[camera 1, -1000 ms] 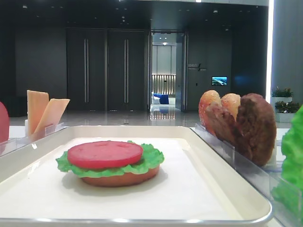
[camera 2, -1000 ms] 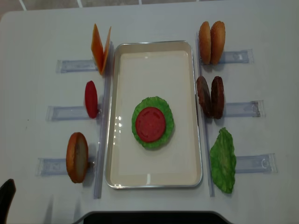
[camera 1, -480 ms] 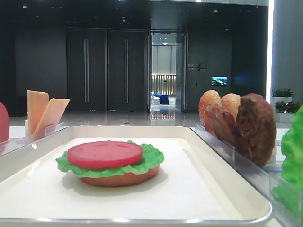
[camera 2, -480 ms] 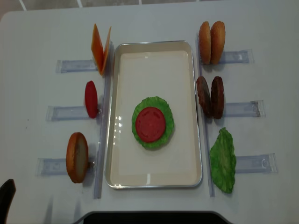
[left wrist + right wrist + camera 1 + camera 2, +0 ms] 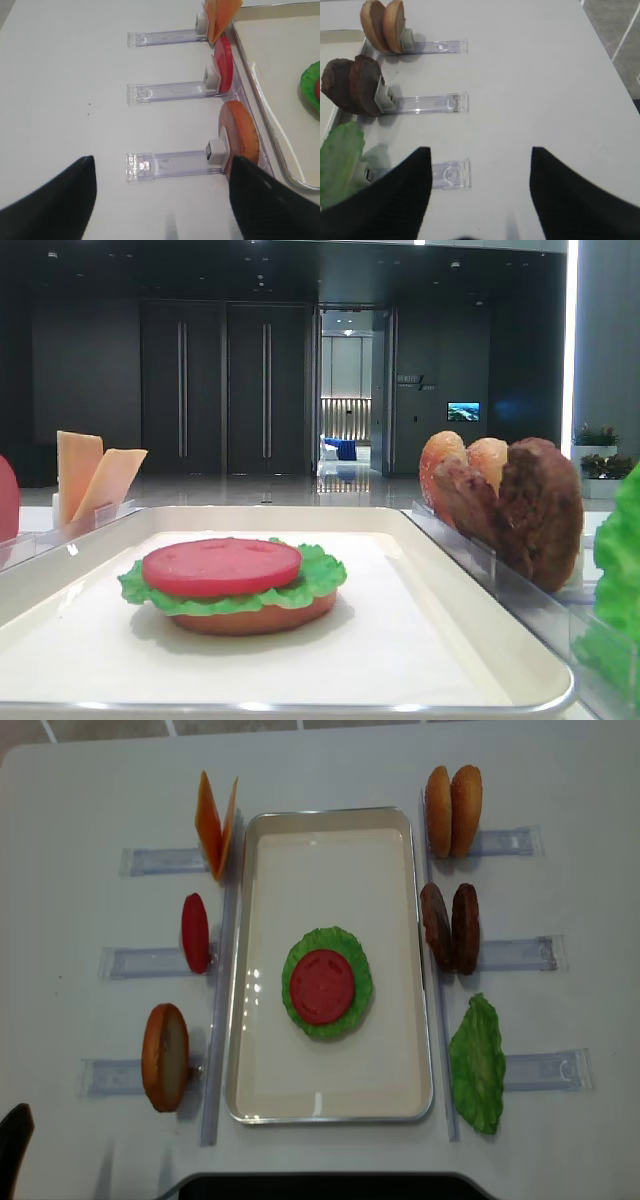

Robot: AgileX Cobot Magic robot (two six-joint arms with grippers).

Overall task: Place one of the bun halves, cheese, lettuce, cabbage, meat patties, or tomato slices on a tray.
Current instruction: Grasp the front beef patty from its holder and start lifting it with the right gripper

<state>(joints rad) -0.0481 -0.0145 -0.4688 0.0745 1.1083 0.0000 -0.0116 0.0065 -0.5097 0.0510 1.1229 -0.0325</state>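
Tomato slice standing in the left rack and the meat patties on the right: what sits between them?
In the overhead view, the tray lies between the racked tomato slice and meat patties, carrying a stack: bun half, lettuce, tomato on top.

A large office or exhibition lobby: dark panelled walls with tall double doors, a polished floor, a small wall screen, potted plants.

— What sits on the tray?
— A bun half at the bottom, lettuce over it, a tomato slice on top.
— And beside it?
— Cheese stands upright at the far left. On the right, meat patties stand on edge, bun halves behind them. No hand shows here.
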